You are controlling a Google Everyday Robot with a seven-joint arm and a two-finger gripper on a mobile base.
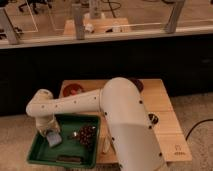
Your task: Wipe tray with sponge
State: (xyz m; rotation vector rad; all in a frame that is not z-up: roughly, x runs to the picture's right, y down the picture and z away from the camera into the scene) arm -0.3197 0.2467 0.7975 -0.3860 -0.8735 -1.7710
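The dark-green tray sits at the front left of the wooden table. My gripper hangs from the white arm over the tray's left part. It is shut on the blue-grey sponge, which presses on the tray floor near the left wall. A dark reddish-brown clump lies in the tray to the right of the sponge. A dark flat strip lies near the tray's front wall.
A brown bowl stands behind the tray and another at the table's back right. A small dark round thing lies at the right. The arm's bulky white link covers the table's middle. A glass barrier runs behind.
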